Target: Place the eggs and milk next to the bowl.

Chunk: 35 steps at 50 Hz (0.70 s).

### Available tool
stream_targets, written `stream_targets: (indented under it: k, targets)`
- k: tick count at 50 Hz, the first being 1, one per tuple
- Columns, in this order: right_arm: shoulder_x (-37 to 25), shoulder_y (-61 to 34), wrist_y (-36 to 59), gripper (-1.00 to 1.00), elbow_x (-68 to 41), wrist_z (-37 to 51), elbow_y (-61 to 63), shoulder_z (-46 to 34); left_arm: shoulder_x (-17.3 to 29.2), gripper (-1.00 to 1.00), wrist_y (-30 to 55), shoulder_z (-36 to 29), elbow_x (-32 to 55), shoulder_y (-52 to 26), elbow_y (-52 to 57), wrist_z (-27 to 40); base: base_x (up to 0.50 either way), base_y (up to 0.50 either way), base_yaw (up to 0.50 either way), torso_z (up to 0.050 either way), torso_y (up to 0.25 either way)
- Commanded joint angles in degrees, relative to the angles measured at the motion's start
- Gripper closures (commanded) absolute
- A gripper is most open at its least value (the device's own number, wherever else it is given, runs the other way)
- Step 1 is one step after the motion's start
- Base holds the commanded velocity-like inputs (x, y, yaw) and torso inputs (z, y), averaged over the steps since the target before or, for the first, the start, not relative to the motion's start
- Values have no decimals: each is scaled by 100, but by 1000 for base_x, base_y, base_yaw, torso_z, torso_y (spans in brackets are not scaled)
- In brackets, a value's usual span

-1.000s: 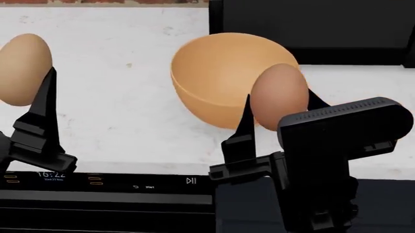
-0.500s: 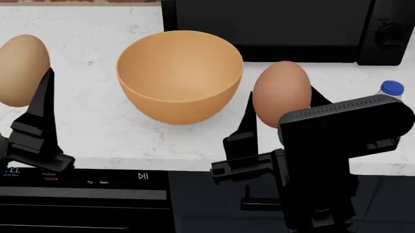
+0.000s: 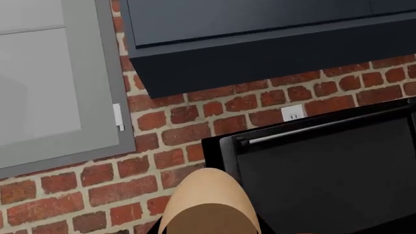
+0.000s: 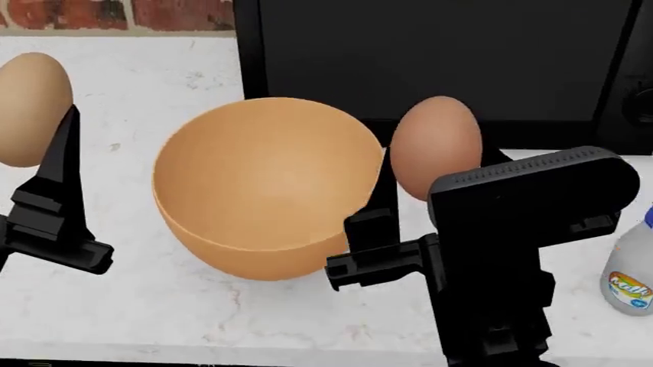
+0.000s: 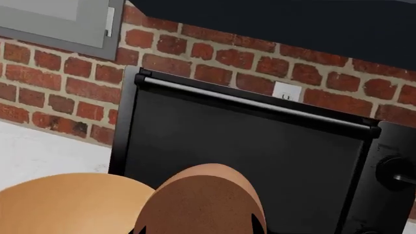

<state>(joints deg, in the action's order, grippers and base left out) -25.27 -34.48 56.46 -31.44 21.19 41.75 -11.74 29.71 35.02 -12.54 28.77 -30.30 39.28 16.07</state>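
On counter (image 4: 153,306): one bowl (image 4: 265,183), one milk (image 4: 632,267); two eggs aloft, tan egg (image 4: 30,107) clamped in left gripper (image 4: 36,164), red egg (image 4: 436,145) in right gripper (image 4: 433,180)

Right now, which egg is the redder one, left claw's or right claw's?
The right claw's egg: reddish brown, seen beside the bowl in the head view. The left claw's egg is a paler tan.
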Motion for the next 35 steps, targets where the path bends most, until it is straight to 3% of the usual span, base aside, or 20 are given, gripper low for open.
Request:
stream_targets:
  k: [1, 16, 35]
  targets:
    - [2, -47, 19, 100, 98, -77, -11, -73, 20, 100, -45, 45, 136, 8, -10, 88, 418, -1, 0, 0, 0]
    - [-10, -92, 45, 100, 59, -57, 27, -109, 44, 100, -52, 55, 156, 23, 7, 111, 415, -1, 0, 0, 1]
    - [-6, -131, 20, 100, 20, -49, 18, -151, 153, 100, 29, 91, 257, -27, -21, 65, 0, 0, 0, 0, 1]
